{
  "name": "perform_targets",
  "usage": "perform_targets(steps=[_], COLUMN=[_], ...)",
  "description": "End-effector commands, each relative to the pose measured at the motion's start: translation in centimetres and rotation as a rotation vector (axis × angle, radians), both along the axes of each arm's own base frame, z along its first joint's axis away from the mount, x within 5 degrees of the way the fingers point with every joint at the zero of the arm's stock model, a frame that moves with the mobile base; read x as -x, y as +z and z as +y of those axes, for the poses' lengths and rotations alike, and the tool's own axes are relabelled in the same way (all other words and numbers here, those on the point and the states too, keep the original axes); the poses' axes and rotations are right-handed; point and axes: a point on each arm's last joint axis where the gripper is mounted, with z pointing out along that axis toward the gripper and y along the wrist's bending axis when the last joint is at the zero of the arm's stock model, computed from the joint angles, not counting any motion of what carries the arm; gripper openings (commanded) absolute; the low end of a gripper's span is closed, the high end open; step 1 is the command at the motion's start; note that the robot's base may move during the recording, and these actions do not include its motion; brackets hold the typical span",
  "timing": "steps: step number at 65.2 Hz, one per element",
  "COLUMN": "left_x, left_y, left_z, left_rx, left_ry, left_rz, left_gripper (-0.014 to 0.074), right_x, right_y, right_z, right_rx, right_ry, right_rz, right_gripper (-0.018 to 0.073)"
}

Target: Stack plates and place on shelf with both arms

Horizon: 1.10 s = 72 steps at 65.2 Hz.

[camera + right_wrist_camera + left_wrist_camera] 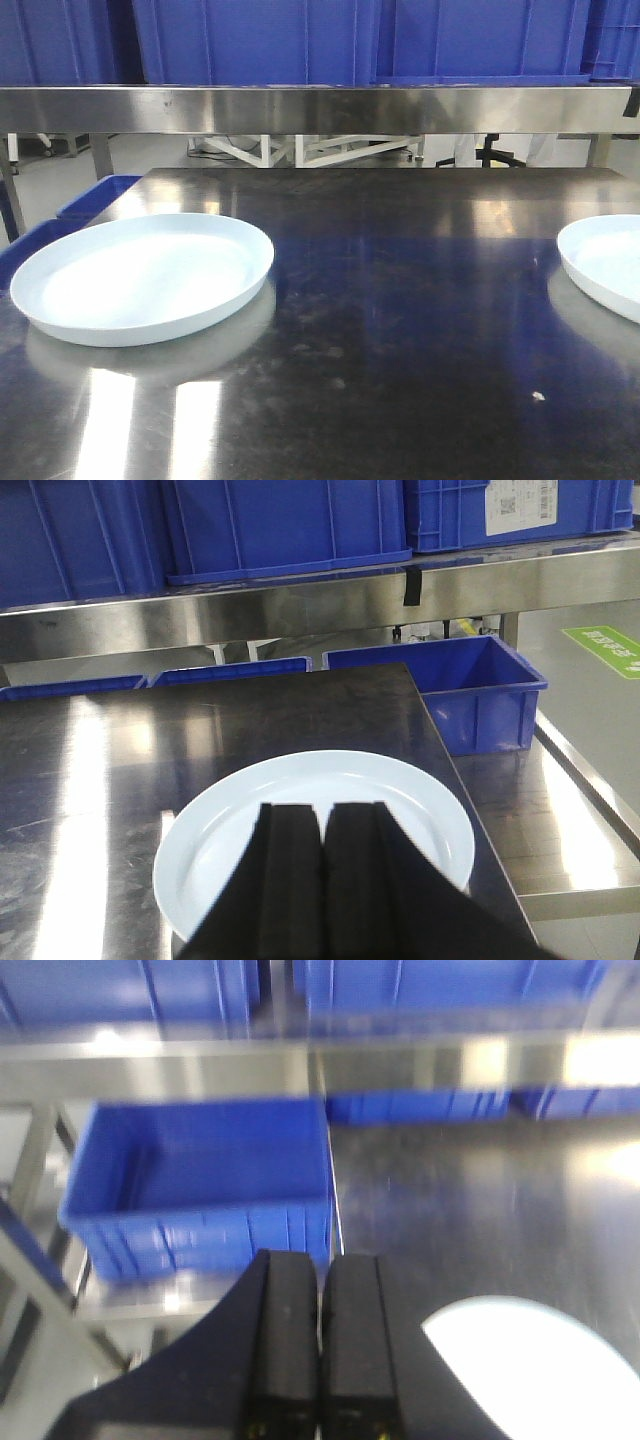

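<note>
left gripper (320,1275) and right gripper (322,820) pressed together, empty | first plate (142,278) lower left, second plate (605,262) right edge, apart | risk: glossy low rims may slip, skid off table (400,330)

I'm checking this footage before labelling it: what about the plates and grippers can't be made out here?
Front view: the right plate is cut off by the right edge.
Left wrist view: blurred; the left gripper and the bottom edge hide most of the left plate.
Right wrist view: the right gripper covers the right plate's near rim.
</note>
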Motion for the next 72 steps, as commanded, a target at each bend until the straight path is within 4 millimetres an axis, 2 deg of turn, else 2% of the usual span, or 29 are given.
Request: perform_targets(steps=[1, 49, 58, 62, 72], left_x=[0.1, 0.1, 0.1, 0.1, 0.1], left_y=[2.4, 2.3, 2.3, 2.3, 2.3], left_z=[-0.1, -0.1, -0.1, -0.1, -0.1], left_rx=[0.022, 0.021, 0.021, 0.021, 0.020], left_ry=[-0.007, -0.007, -0.007, -0.007, -0.007], left_rz=[-0.149, -0.140, -0.140, -0.140, -0.137], left_gripper=[0.0099, 0.0099, 0.0099, 0.0099, 0.0099], right_x=[0.2, 0.2, 0.4, 0.7, 1.4], right_y=[1.0, 1.1, 2.5, 3.7, 8.4], right_z=[-0.1, -0.1, -0.1, 0.0, 0.1], right_rx=[0.013, 0.043, 0.054, 0.056, 0.044], right_ry=[-0.012, -0.013, -0.017, -0.018, -0.009], right_rz=[-0.113, -0.128, -0.256, -0.281, -0.141], right_gripper=[0.0049, 0.0049, 0.0049, 0.0049, 0.0049])
